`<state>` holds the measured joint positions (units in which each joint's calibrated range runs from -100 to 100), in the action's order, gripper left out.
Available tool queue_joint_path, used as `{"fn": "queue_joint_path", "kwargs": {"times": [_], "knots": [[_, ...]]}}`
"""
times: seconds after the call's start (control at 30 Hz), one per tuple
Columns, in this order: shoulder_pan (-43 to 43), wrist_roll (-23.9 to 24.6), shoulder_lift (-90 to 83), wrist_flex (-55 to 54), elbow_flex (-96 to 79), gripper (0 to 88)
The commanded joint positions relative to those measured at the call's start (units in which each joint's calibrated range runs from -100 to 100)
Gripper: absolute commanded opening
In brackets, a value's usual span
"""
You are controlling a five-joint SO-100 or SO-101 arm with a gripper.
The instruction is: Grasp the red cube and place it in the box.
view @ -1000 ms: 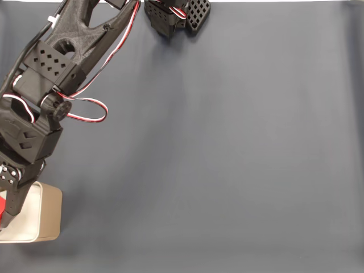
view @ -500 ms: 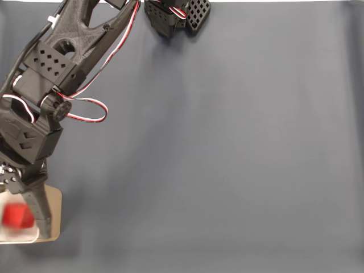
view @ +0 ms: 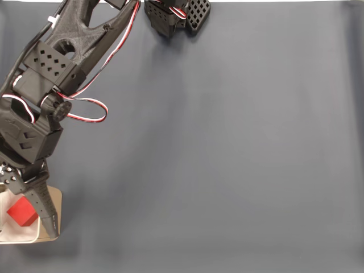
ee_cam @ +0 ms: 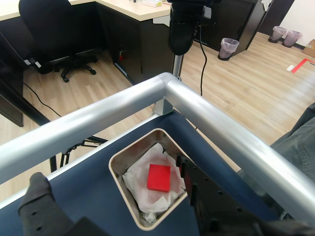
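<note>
In the wrist view the hand [ee_cam: 115, 196] sits nearest the lens, its two dark fingers spread apart with nothing between them: one finger [ee_cam: 42, 204] at the lower left, the other reaching up from the lower right. Just ahead of the hand, between the fingers, stands the box [ee_cam: 125, 184], and the red cube [ee_cam: 159, 177] lies inside it on crumpled white lining, free of both fingers. The right finger overlaps the box's near right rim. The dark blue tabletop [ee_cam: 93, 184] ends just beyond the box at a silver rail [ee_cam: 98, 120] that bends at a corner. Past it lie a wooden floor [ee_cam: 236, 83], an office chair [ee_cam: 54, 29] and a desk.

In the fixed view the hand [view: 23, 207] and box [view: 56, 196] are cut off by the left edge. The tabletop [view: 239, 148] to the hand's right is open cloth.
</note>
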<state>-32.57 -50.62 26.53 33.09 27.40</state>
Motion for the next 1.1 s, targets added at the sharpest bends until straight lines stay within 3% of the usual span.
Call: {"fn": "queue_joint_path", "kwargs": {"times": [0.0,0.57,0.63,0.73,0.8,1.07], "knots": [[-0.74,0.88,-3.13,-1.54,2.26,54.9],[-0.67,1.37,-3.13,-2.27,2.26,53.0],[-0.67,1.56,-3.13,-2.27,2.26,45.8],[-0.46,1.47,-3.22,-2.03,2.62,16.5],[0.18,1.22,-3.48,-2.27,2.9,2.6],[9.13,1.86,-12.49,-2.11,-0.75,0.0]]}}
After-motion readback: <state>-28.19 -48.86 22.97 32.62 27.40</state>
